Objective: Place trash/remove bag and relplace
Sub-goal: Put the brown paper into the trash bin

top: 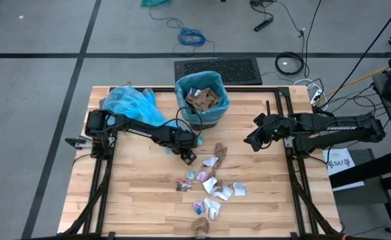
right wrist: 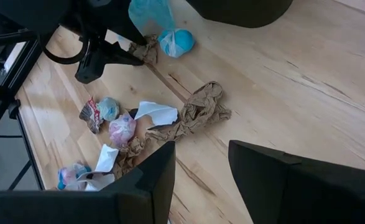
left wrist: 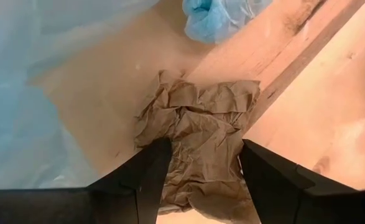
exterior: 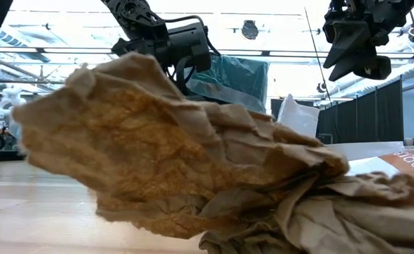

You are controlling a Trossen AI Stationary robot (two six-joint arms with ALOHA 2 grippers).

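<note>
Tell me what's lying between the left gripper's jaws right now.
A crumpled brown paper wad lies between the open jaws of the left gripper, on the wood table; the left wrist view shows it. Whether the jaws touch it is unclear.

The right arm [top: 335, 125] carries white lettering, apparently "TROSSEN". A white sheet [top: 340, 162] beside the table shows "SAY". Partial print on a label [exterior: 411, 164] is illegible.
</note>
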